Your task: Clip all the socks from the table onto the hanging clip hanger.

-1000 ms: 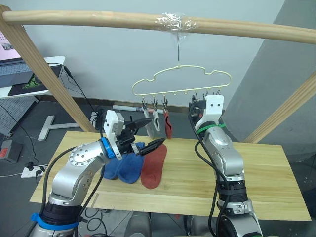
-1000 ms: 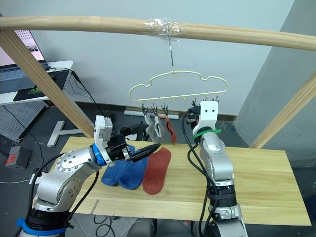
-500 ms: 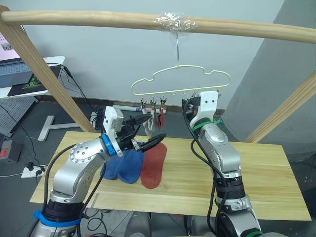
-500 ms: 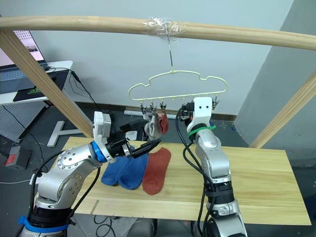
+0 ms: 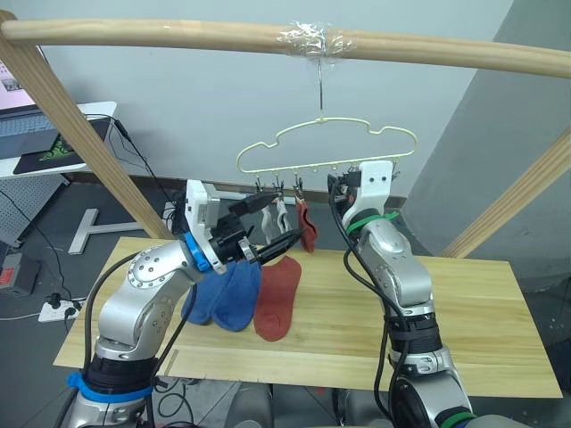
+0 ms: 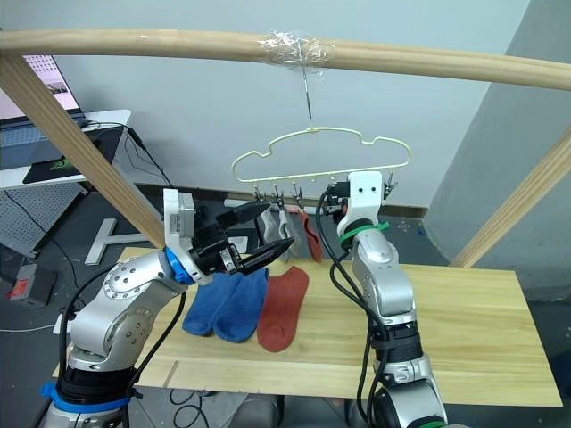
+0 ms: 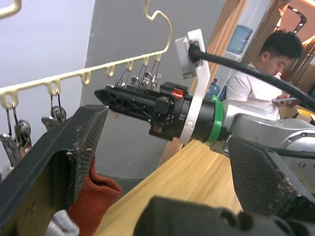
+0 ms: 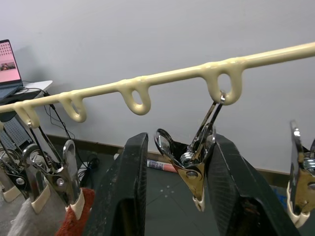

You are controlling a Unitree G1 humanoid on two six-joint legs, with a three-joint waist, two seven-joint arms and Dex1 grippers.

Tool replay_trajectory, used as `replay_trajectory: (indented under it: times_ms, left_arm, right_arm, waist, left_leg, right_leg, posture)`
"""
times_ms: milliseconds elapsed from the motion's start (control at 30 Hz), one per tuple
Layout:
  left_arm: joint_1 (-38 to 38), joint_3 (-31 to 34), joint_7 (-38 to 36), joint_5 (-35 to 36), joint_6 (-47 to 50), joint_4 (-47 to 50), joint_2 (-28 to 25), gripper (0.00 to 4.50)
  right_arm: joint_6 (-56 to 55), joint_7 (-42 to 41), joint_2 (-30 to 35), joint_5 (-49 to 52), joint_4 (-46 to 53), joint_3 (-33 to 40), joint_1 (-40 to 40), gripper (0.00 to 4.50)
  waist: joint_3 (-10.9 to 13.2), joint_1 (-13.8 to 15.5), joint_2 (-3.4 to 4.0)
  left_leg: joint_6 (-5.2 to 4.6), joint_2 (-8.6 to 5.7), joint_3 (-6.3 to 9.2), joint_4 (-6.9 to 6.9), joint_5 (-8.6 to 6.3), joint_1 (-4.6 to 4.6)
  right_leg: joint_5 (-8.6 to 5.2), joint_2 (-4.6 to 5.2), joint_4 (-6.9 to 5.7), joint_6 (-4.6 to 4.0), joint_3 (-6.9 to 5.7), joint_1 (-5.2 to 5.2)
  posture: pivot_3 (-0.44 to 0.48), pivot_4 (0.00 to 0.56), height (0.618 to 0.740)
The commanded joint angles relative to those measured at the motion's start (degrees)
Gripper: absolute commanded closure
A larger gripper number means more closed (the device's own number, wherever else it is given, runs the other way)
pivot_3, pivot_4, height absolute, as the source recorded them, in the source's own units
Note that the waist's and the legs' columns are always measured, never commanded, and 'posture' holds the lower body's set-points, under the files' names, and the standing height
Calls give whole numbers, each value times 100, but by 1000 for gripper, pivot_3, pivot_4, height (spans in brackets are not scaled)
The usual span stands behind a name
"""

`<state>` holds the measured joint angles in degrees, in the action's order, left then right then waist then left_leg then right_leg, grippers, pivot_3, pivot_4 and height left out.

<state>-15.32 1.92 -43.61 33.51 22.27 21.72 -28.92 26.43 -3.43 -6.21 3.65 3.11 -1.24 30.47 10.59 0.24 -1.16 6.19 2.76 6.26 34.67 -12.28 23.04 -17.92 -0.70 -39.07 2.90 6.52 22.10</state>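
Overhead, we see thin wavy wire clip hanger (image 5: 326,152); right end effector (image 8: 174,196) spread around shiny metal clip (image 8: 193,156); left end effector (image 5: 272,225) wide, empty; soft socks (image 5: 278,299) on plank surface (image 5: 464,321).

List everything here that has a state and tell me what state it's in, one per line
clip hanger: hanging by its hook from the wooden bar
grey socks: clipped on, hanging
hung rust-red sock: clipped on, hanging
blue socks: lying flat on the table
other rust-red sock: lying on the table
left gripper: open, empty
right gripper: open around an empty clip
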Motion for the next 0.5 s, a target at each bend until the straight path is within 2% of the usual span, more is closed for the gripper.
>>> replay_trajectory:
  times_ms: [33,500]
  left_arm:
    - [-92,108,42,101,-63,225,58,0]
    - [-122,103,111,187,-41,323,119,0]
  right_arm:
    - [-200,15,36,51,76,30,171,2804]
    - [-274,-1,95,16,95,-59,169,2804]
  waist:
    - [0,0,0]
    - [0,-5,0]
  left_leg:
    - [0,0,0,0,0,0]
    - [0,0,0,0,0,0]
  right_leg:
    - [0,0,0,0,0,0]
    - [0,0,0,0,0,0]
  posture:
    - [153,168,740]
    - [151,169,740]
